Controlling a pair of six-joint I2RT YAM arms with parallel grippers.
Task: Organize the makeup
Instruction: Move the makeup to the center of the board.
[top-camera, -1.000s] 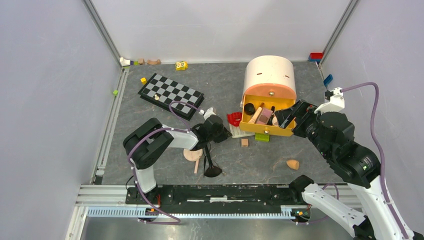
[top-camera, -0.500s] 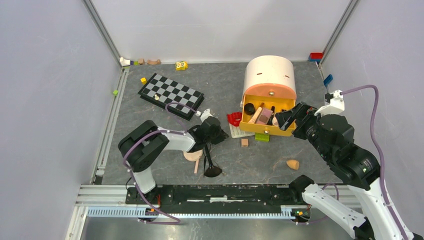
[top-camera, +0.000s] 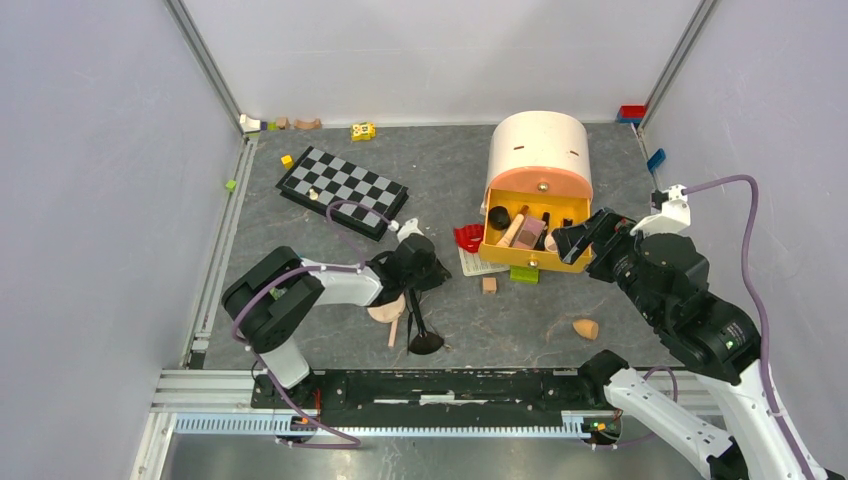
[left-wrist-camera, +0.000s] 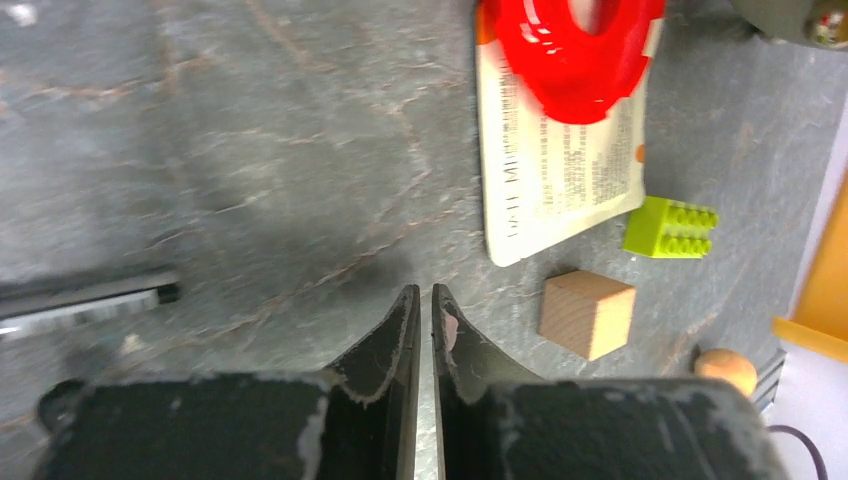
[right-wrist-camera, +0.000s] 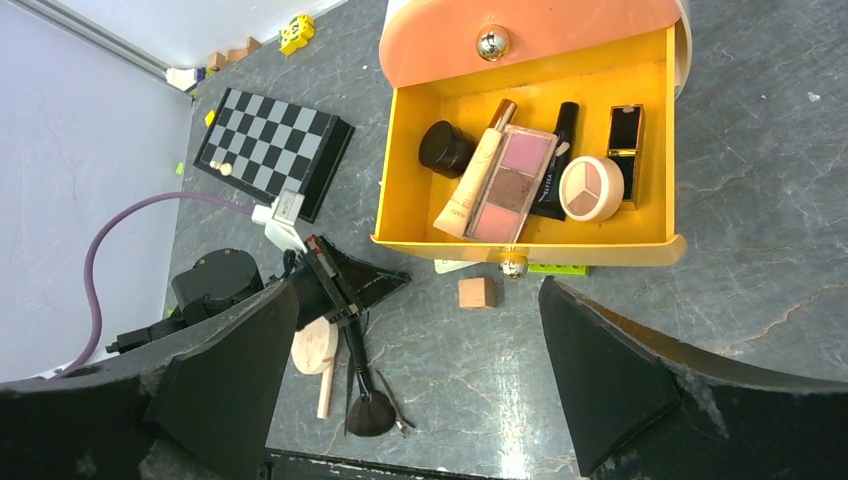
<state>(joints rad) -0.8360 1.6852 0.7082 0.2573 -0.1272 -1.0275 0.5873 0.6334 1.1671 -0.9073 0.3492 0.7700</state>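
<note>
On the counter (top-camera: 440, 160), the yellow drawer (right-wrist-camera: 620, 250) stands open to take makeup (right-wrist-camera: 510, 180), several pieces inside; my right hand (right-wrist-camera: 415, 290) hangs wide apart over it, my left hand (left-wrist-camera: 424, 292), nearly together and empty, near the stray brush (top-camera: 424, 342).

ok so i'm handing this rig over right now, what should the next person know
Grippers: the left gripper is nearly shut and empty, low over the table beside the brush. The right gripper is wide open and empty, in front of the open drawer.
Done: jar, tube, palette, mascara, compact and gold case lie in the drawer.
To do: the brush, peach disc and stick by the left gripper, and the sponge near the right arm.
</note>
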